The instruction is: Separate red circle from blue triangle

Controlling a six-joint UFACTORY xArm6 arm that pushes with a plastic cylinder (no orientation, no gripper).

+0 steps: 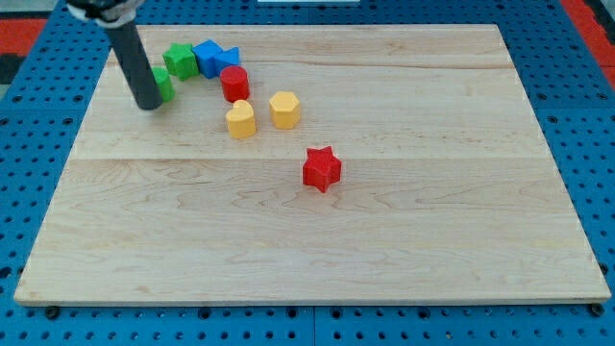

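A dark rod is standing on a wooden board (384,240) near a cluster of coloured blocks at the view's top left.

The arm is carrying no pincer, only the rod, so nothing is being held; my tip (149,104) is resting on the board, touching or just in front of a green block (165,85) partly hidden behind it. To the view's right of my tip, a green star (179,60), a blue block (207,56) and the blue triangle (228,58) are sitting in a row. The red circle (234,84) is touching the blue triangle from below. Further right are lying a yellow heart (241,119) and yellow hexagon (285,110); a red star (322,169) is sitting well apart, near the middle of the board.
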